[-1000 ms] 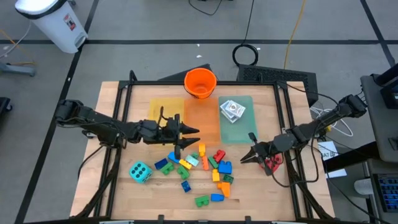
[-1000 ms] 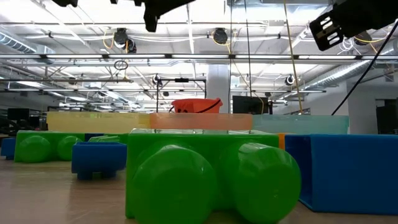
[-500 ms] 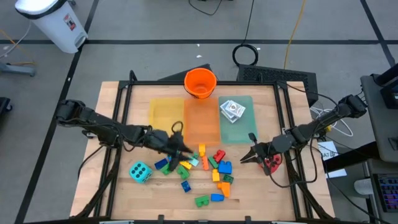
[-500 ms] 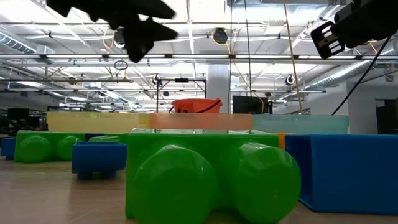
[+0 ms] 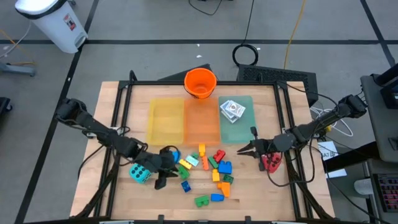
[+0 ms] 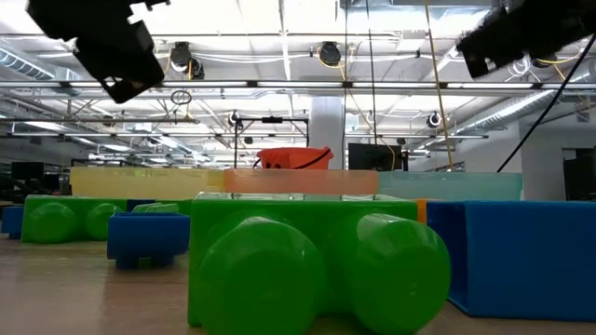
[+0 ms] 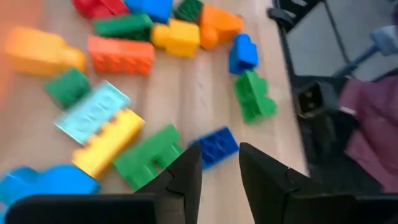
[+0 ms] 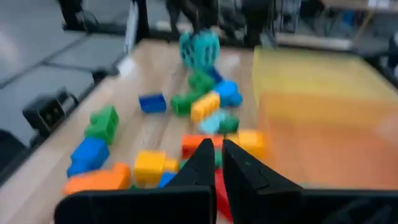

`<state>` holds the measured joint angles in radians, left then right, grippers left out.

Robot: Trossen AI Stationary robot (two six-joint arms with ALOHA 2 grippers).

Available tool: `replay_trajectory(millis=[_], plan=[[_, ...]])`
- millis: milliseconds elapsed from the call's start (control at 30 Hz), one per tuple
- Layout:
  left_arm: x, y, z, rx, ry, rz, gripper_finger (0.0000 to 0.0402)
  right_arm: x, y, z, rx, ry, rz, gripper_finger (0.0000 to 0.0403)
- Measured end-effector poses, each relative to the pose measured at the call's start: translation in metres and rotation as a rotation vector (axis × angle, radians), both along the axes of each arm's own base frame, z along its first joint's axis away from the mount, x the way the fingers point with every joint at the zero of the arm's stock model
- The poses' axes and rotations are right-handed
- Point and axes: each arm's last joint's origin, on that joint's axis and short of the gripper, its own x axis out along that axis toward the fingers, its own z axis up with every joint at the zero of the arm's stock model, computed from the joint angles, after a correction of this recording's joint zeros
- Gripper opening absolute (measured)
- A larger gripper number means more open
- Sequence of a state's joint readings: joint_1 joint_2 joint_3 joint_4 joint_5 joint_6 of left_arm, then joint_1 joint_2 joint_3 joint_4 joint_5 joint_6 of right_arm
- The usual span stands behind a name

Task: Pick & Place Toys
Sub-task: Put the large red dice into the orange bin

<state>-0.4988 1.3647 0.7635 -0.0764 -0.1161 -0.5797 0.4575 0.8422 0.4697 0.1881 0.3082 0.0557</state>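
Wooden table (image 5: 124, 193), concrete floor around it. From the left we note the teal die (image 5: 139, 172), then the left gripper (image 5: 163, 178) low beside it; its fingers (image 7: 186, 177) stand slightly parted, nothing between them. The bricks (image 5: 208, 168) lie scattered mid-table, below the trays (image 5: 166, 118). Right gripper (image 5: 246, 150) hovers just right of the bricks, pressed together, empty. Red die (image 5: 271, 163) sits under the right arm.

Teal die (image 5: 139, 172) with dark pips at 8 o'clock, red die (image 5: 272, 163) at 3. Bricks (image 5: 205, 168) in green, blue, yellow, orange, red. Yellow tray (image 5: 165, 120), orange tray (image 5: 201, 124), green tray (image 5: 239, 129), bright orange bucket (image 5: 200, 83) at 12.
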Motion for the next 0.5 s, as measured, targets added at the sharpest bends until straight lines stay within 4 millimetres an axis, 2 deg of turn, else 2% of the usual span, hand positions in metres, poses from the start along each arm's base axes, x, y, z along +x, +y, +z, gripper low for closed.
replay_trajectory(millis=[67, 133, 200, 300, 400, 500], plan=[[0.001, 0.002, 0.001, 0.056, -0.031, 0.02, 0.0112, 0.001, 0.005, 0.013, 0.042, -0.129, 0.095, 0.0019], [0.003, 0.005, 0.001, 0.119, -0.055, 0.043, 0.0115, 0.0, 0.013, 0.031, 0.094, -0.287, 0.267, 0.0046], [0.005, 0.01, 0.001, 0.184, -0.082, 0.069, 0.0118, -0.004, 0.02, 0.048, 0.15, -0.454, 0.412, 0.0085], [0.011, 0.018, 0.004, 0.259, -0.128, 0.099, 0.0119, -0.01, 0.03, 0.062, 0.209, -0.642, 0.576, 0.0163], [0.017, 0.027, 0.008, 0.28, -0.171, 0.127, 0.012, -0.008, 0.046, 0.075, 0.229, -0.658, 0.66, 0.0243], [0.021, 0.035, 0.01, 0.292, -0.195, 0.149, 0.012, 0.002, 0.065, 0.091, 0.149, -0.48, 0.612, 0.0308]])
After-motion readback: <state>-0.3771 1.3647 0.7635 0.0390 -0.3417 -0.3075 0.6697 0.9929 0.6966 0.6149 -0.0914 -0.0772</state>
